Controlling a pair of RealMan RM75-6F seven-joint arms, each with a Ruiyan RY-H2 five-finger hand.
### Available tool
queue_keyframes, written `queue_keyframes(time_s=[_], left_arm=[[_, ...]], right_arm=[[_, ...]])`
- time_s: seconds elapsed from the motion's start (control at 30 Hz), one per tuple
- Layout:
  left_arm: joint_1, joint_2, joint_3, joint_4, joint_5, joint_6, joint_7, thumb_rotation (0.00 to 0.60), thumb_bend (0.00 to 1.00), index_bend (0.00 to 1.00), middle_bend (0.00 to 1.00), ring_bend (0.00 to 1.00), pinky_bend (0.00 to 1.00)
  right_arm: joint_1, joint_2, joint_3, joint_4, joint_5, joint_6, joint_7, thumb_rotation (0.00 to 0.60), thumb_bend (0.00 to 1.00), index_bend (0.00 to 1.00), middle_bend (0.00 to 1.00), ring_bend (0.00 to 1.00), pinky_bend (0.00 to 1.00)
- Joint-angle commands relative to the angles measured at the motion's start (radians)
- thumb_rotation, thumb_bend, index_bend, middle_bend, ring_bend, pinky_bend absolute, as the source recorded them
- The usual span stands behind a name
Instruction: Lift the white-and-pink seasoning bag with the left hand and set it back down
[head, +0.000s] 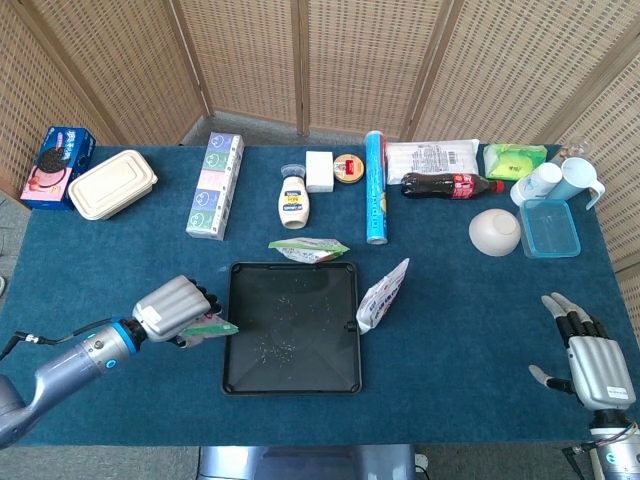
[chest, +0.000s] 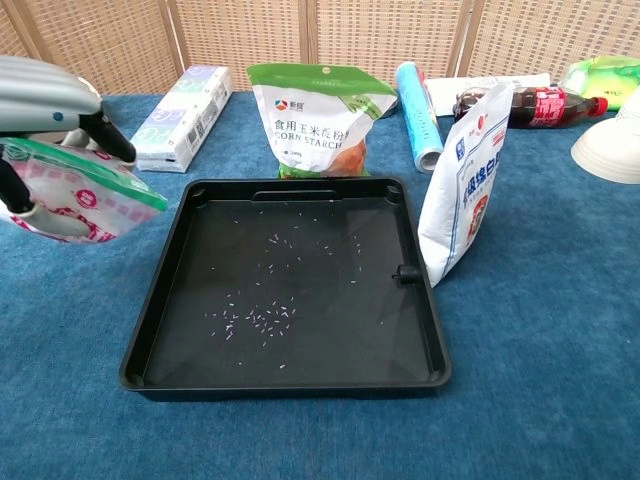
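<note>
My left hand (head: 172, 308) (chest: 50, 105) grips the white-and-pink seasoning bag (head: 208, 327) (chest: 85, 195), which has a green top edge. The bag hangs tilted above the blue cloth, just left of the black tray (head: 292, 328) (chest: 290, 290), with its green edge reaching toward the tray's left rim. My right hand (head: 592, 365) rests open at the table's near right corner, away from everything. The chest view does not show the right hand.
A corn starch bag (chest: 315, 120) stands behind the tray and a blue-and-white bag (chest: 465, 185) leans at its right rim. A tissue box (head: 216, 185), food container (head: 112, 183), mayonnaise (head: 292, 203), blue roll (head: 375, 200), cola bottle (head: 450, 185) and bowl (head: 495, 231) line the far side.
</note>
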Motion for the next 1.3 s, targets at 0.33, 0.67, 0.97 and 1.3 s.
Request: queue_keyframes(time_s=[0.33,0.67,0.97,1.3], left_arm=[[-0.086,0.074,-0.042,-0.151,-0.237,-0.183,0.312,0.600,0.46,0.88,0.75,0.69,0.58],[-0.152,0.088,-0.045,-0.218,-0.442,-0.175,0.653,0.600,0.46,0.90,0.75,0.69,0.58],[-0.196,0.013,-0.028,-0.239,-0.584,-0.097,0.815,0.600,0.47,0.91,0.75,0.69,0.58],[-0.263,-0.043,0.011,-0.264,-0.694,-0.022,1.004,0.600,0.49,0.93,0.75,0.69,0.58]], right_arm=[[-0.001,-0.002,-0.001,-0.002,0.001,0.000,-0.010,0.600,0.00,0.00,0.07,0.14,0.15],[0.003,-0.010,-0.005,-0.002,0.000,-0.010,-0.027,0.600,0.00,0.00,0.07,0.14,0.15],[0.002,-0.008,-0.007,-0.004,-0.004,-0.007,-0.024,0.600,0.00,0.00,0.07,0.14,0.15],[0.003,-0.010,-0.008,-0.003,-0.005,-0.009,-0.033,0.600,0.00,0.00,0.07,0.14,0.15]])
